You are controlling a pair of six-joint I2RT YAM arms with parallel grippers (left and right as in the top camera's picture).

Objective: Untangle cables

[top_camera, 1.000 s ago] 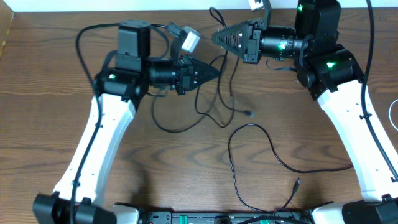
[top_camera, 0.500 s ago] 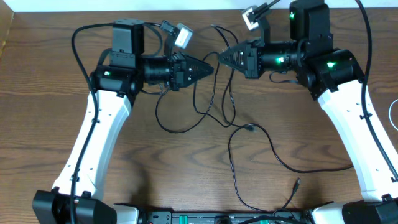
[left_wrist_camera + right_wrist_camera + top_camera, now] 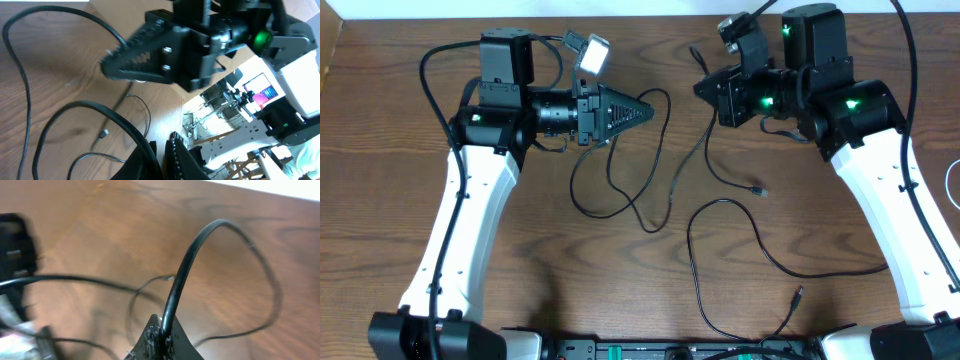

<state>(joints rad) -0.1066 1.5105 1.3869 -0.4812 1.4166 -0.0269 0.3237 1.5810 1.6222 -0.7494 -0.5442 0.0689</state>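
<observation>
**Left gripper.** The left gripper [image 3: 646,110] sits in the upper centre-left of the overhead view, pointing toward the right of the frame. In the left wrist view its fingers [image 3: 179,156] stand close together, clamped on the first black cable [image 3: 75,103]. This cable arcs up from the fingers and drops toward the lower left of that frame. Overhead, it leaves the fingertips, curves over, and runs down the table [image 3: 380,220] into loose loops at centre-left.

**Right gripper.** The right gripper [image 3: 702,90] sits in the upper centre-right of the overhead view, facing the left gripper, apart from it. In the right wrist view the jaws are closed on the first black cable [image 3: 177,280], which rises from them in a tall arch. Overhead, this cable hangs down from the gripper and ends in a small plug [image 3: 758,188] lying on the table near the centre.

**Remaining cables.** The second black cable [image 3: 691,255] lies on the table at lower centre, held by neither gripper. Its plug end [image 3: 797,294] rests near the bottom edge. A whitish cord [image 3: 947,182] shows at the right edge of the frame.
</observation>
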